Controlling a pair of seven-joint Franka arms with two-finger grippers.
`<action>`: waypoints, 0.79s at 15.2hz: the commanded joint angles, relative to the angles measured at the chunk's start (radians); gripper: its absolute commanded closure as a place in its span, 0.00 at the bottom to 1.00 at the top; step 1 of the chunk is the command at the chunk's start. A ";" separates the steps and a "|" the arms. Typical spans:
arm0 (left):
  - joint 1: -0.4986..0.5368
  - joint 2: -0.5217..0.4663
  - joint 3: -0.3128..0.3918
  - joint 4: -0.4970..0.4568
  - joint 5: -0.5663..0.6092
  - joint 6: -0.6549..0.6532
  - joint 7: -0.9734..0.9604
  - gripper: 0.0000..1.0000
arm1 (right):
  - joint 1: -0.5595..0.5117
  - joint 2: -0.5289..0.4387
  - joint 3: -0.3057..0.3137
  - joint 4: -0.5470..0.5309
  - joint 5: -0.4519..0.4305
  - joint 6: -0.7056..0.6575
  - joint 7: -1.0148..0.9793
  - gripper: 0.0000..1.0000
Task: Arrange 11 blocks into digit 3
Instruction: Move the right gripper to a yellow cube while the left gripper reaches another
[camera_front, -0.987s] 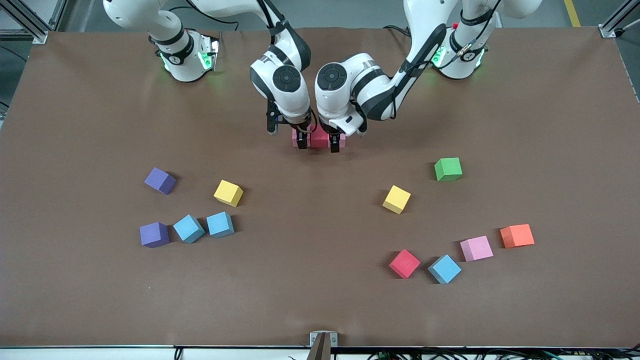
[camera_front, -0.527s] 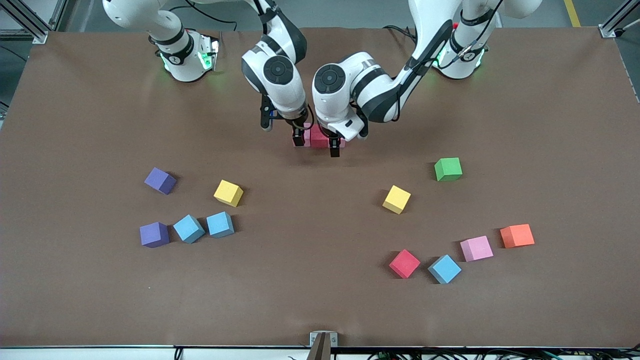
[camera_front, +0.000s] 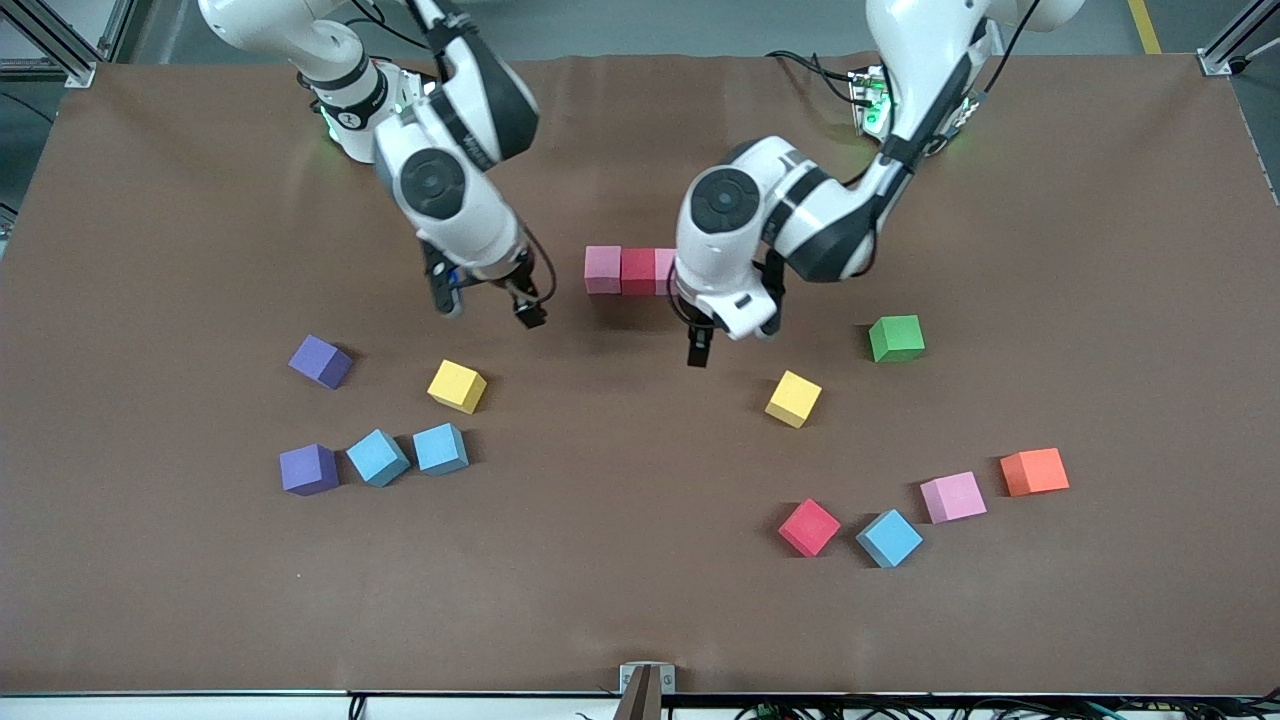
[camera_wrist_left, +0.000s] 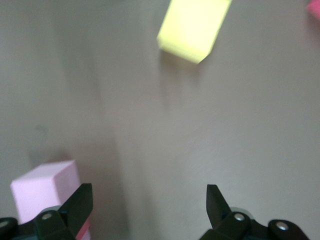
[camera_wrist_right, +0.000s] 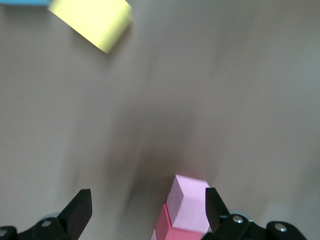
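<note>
Now clear table (camera_front: 640, 600), grippers apart, open

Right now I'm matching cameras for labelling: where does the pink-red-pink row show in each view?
Front view: row, mid-table toward the bases.
Left wrist view: pink end cube close under the camera, red sliver beside it.
Right wrist view: red middle cube touching a pink end.
Shared landmark: that red middle cube.

On the plain brown tabletop (camera_front: 640, 600), a row (camera_front: 630, 271) of pink, red and pink blocks. Near it lie two yellow blocks, a green block (camera_front: 896, 338), two purple, three light blue, one red, one pink, and an orange cube (camera_front: 1034, 471).
</note>
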 joint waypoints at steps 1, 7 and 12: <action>0.080 0.002 -0.005 0.038 -0.006 -0.059 0.186 0.00 | -0.086 0.002 0.014 0.038 -0.005 -0.042 -0.235 0.00; 0.192 0.043 -0.002 0.005 0.011 -0.061 0.484 0.01 | -0.232 0.060 0.012 0.039 -0.013 0.033 -0.826 0.00; 0.218 0.097 -0.003 -0.006 0.062 0.011 0.466 0.01 | -0.288 0.190 0.012 0.114 -0.074 0.105 -0.920 0.00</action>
